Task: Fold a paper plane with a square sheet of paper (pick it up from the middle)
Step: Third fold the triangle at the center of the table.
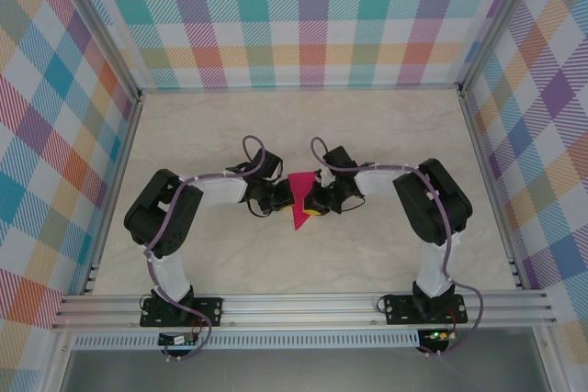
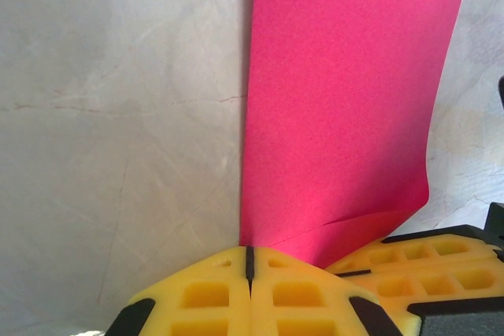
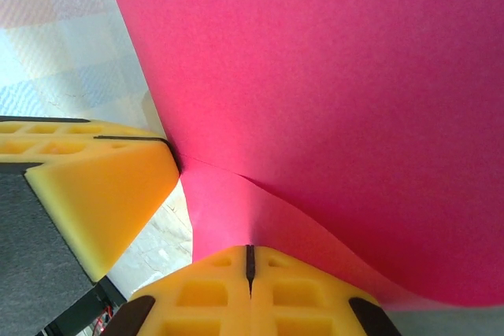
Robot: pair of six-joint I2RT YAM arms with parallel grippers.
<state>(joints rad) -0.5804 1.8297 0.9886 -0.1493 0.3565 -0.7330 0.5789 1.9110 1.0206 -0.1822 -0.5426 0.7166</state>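
Yellow foam fingertips of the left gripper point(image 2: 249, 261) sit closest in its wrist view, pressed flat together along a thin dark seam, with the lower corner of the sheet of paper point(image 2: 346, 100) pinched between them. Just right of that corner, the ribbed yellow pads of the right gripper point(image 2: 417, 261) press in against the same edge.

From the right wrist view the right gripper point(image 3: 250, 261) is likewise closed tight, a curled fold of the sheet of paper point(image 3: 331, 100) caught in its seam. The left gripper point(image 3: 102, 194) shows as a blocky foam wedge touching the paper's left side.

The paper is thin, matte and magenta-pink, with straight, sharp edges and a soft bend near the grip. It is held above the table.

Below and beside the paper lies the table point(image 2: 118, 116), a pale cream surface with faint marble-like veins.

In the top view an aluminium rail point(image 1: 303, 305) carrying the arm bases runs on the near side of the paper point(image 1: 299, 201), which reads as a narrow pointed shape between the two wrists. Beyond the paper stand walls point(image 1: 303, 16) in pastel plaid, framed by metal posts.
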